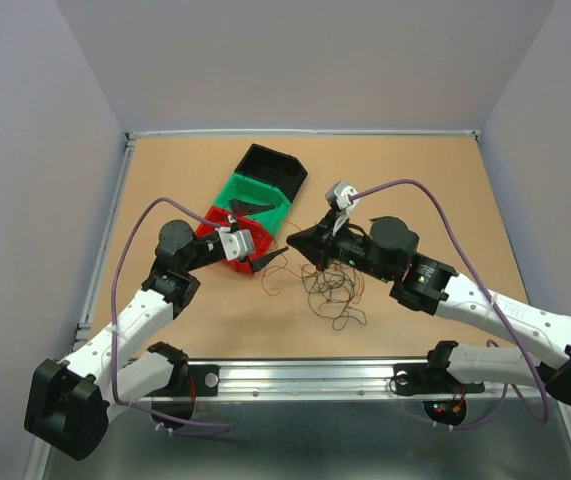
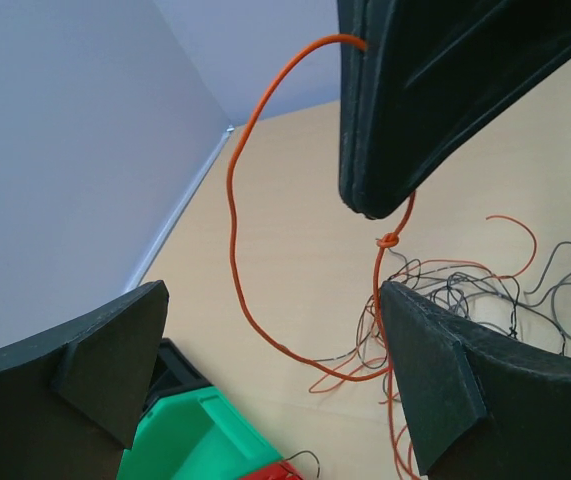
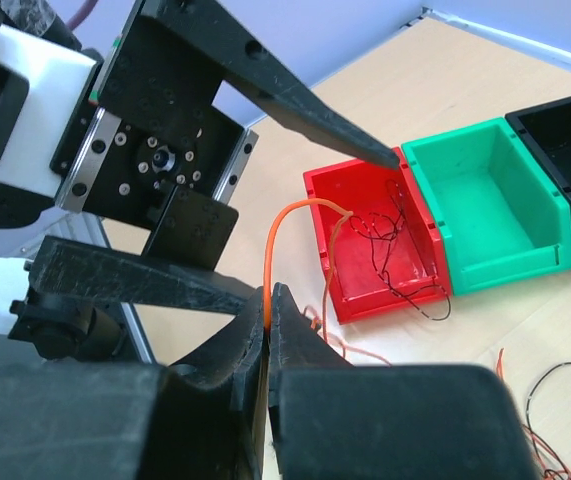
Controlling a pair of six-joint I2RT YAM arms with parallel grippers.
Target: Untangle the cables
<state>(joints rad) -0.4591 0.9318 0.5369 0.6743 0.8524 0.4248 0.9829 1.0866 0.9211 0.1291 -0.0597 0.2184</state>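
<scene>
Top external view: one tan table point(image 1: 445, 200), two arms bolted at its near edge, both reaching toward the middle.

Left claw point(image 1: 260, 233): spread as wide as it goes, nothing between the fingers. It sits over the near end of the bin row. From the right wrist view, its upper finger point(image 3: 295, 100) points at the seam between the red and green bins; cannot tell if it touches.

Right claw point(image 1: 292, 239): clenched, tips pressed together. It grasps one orange-red strand point(image 3: 270, 260), which rises out of the closed tips and arcs over toward the red bin. In the left wrist view the same strand loops out from this claw and carries a small knot point(image 2: 388, 241) just below the tips.

Bins, three, in a touching row: black bin point(image 1: 273, 168) farthest, green bin point(image 1: 255, 200) in the middle, red bin point(image 3: 390, 303) nearest the left arm.

Cables: one loose main tangle point(image 1: 330, 290) of red and dark strands lies on the table, just near of the right claw and between the two arms. A small clump point(image 3: 385, 235) of dark and red strands lies inside the red bin, one end trailing over its wall. Single strands are too thin to count.
</scene>
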